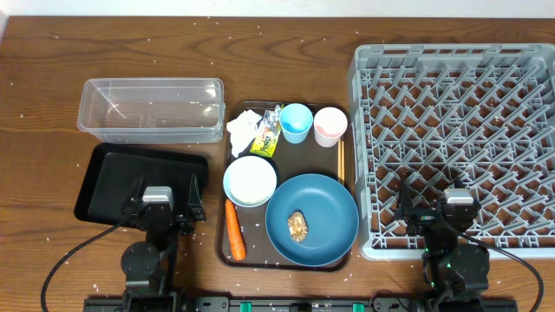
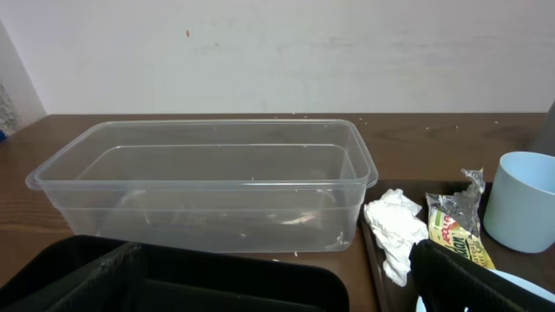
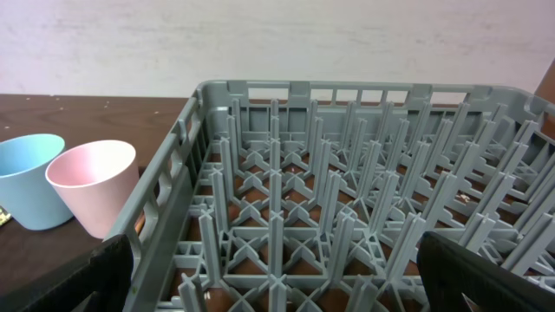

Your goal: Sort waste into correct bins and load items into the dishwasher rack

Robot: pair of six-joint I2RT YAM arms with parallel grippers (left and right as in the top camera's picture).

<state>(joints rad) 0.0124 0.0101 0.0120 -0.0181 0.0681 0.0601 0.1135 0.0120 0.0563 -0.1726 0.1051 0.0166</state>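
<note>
My left hand [image 1: 166,187] and right hand [image 1: 449,194] gape empty; the soft, light napkin [image 1: 244,132], at the tray's [image 1: 257,251] eleven o'clock, wants a pinch on a fold.

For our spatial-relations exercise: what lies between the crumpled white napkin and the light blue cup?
A small yellow-green wrapper, between the crumpled white napkin and light blue cup, in the overhead and left wrist views.

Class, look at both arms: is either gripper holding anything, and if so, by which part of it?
Nothing is held. The left gripper and the right gripper both have their jaws open and empty.
</note>
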